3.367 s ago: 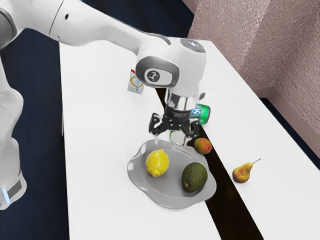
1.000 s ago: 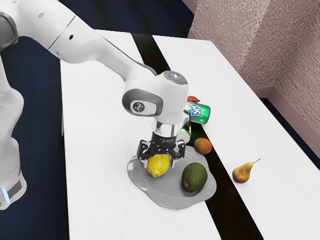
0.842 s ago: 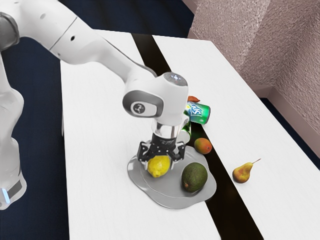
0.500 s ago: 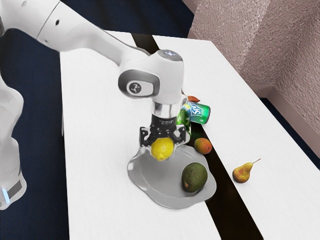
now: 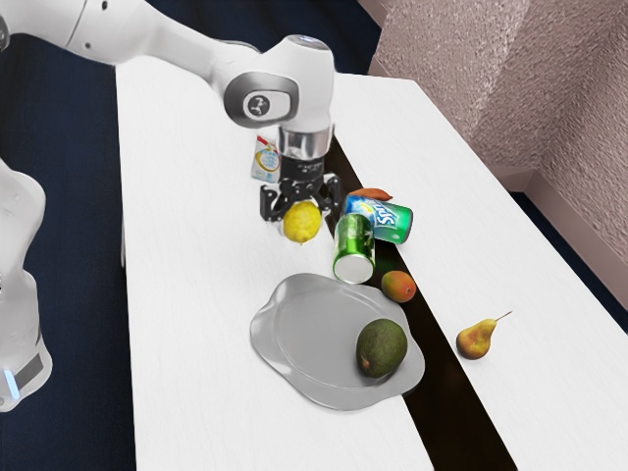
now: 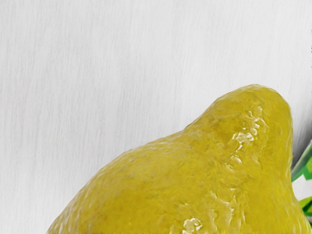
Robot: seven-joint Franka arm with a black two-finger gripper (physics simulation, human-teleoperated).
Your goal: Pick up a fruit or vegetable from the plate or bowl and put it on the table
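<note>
The counter (image 5: 196,373) was white, with a dark stripe (image 5: 451,402) running across it, and a rough pinkish wall (image 5: 481,88) stood at the upper right of the frame. Along the left side there was a dark blue floor (image 5: 78,196). The arm (image 5: 157,41) entered from the upper left, and its tool (image 5: 302,212) was above the middle of the frame, pointing downward. The tool was pinching the lemon (image 5: 302,224) between its two fingers. The lemon was in the air above the counter, away from the plate. In the wrist view, the lemon was large and close under the hand, with the white surface behind it.

The grey plate (image 5: 299,339) lay in the lower middle of the frame, and an avocado (image 5: 381,347) rested on its right part. Just beyond the plate's upper right edge was a small orange-green fruit (image 5: 398,286), and farther right lay a pear (image 5: 474,340) with its thin stem. Near the centre, a green can (image 5: 353,243) showed its pale round end, and a blue and green can (image 5: 392,223) lay just beside it. Behind them was an orange-brown item (image 5: 373,194). A small carton (image 5: 265,160) stood farther up, partly hidden by the tool.
</note>
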